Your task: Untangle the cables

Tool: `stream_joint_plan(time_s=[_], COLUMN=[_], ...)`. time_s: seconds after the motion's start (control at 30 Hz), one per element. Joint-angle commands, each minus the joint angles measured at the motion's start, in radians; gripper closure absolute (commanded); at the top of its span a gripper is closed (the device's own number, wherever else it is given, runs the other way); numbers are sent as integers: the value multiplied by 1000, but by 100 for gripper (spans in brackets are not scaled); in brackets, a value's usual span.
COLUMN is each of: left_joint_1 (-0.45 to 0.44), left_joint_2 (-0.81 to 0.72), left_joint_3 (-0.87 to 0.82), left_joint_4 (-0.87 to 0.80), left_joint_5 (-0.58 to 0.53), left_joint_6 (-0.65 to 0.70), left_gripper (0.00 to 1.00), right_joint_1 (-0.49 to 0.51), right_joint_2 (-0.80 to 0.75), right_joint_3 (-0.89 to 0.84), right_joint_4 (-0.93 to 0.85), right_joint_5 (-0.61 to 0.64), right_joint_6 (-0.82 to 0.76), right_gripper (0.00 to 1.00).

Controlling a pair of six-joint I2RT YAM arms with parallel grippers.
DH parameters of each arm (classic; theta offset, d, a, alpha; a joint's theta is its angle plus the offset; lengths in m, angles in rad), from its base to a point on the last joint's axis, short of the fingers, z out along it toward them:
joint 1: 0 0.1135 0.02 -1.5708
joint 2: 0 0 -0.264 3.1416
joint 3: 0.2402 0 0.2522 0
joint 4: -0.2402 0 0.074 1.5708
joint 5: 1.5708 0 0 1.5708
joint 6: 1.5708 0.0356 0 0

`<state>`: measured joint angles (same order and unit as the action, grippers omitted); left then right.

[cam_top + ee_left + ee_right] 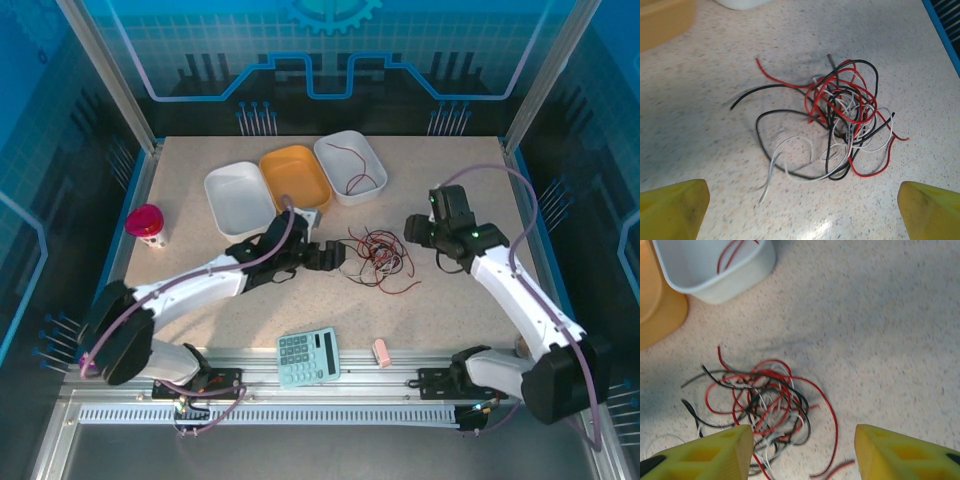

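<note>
Speckled beige table [440,320], blue walls [330,50]

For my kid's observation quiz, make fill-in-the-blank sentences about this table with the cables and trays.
The tangled cables are red, black and ____. The middle tray of the three is ____. One ____ cable lies in the white tray on its right. The left gripper has its jaws ____.
Missing: white; orange; red; open.

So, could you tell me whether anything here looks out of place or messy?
The cables lie in a red, black and whitish knot mid-table, loose ends straggling out. One red wire sits apart in the right white tub. The calculator lies slightly askew at the near edge.
</note>
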<state>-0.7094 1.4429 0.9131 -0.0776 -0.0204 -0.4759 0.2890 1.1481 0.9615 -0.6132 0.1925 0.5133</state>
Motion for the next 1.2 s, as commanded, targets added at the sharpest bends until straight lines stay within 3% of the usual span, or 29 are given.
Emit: stream_joint_plan(time_s=[0.0, 0.23, 0.43, 0.6, 0.63, 0.77, 0.9, 0.97, 1.1, 1.17], left_joint_1=[5, 14, 29, 32, 31, 31, 34, 32, 30, 24], left_joint_2=[100, 334, 459, 511, 520, 556, 587, 599, 598, 564], left_joint_3=[88, 282, 403, 455, 460, 488, 508, 517, 543, 524], left_joint_4=[28, -13, -67, -100, -102, -115, -121, -123, -162, -151], left_joint_5=[89, 166, 223, 248, 252, 251, 250, 249, 262, 250], left_joint_6=[79, 246, 316, 329, 329, 333, 336, 336, 331, 323], left_gripper=[11, 43, 54, 58, 58, 59, 66, 71, 100, 100], right_joint_1=[-17, -44, -77, -92, -93, -95, -97, -97, -98, -97], right_joint_2=[-71, -175, -228, -249, -251, -251, -251, -252, -251, -252], right_joint_3=[-53, -151, -188, -199, -200, -204, -204, -204, -214, -225], right_joint_4=[-30, -21, -31, -30, -29, -25, -26, -28, -16, -2], right_joint_5=[-41, -75, -82, -92, -91, -91, -85, -80, -96, -109], right_joint_6=[51, 90, 96, 91, 93, 100, 106, 112, 119, 123], right_gripper=[43, 37, 29, 15, 1, 0, 0, 0, 0, 0])
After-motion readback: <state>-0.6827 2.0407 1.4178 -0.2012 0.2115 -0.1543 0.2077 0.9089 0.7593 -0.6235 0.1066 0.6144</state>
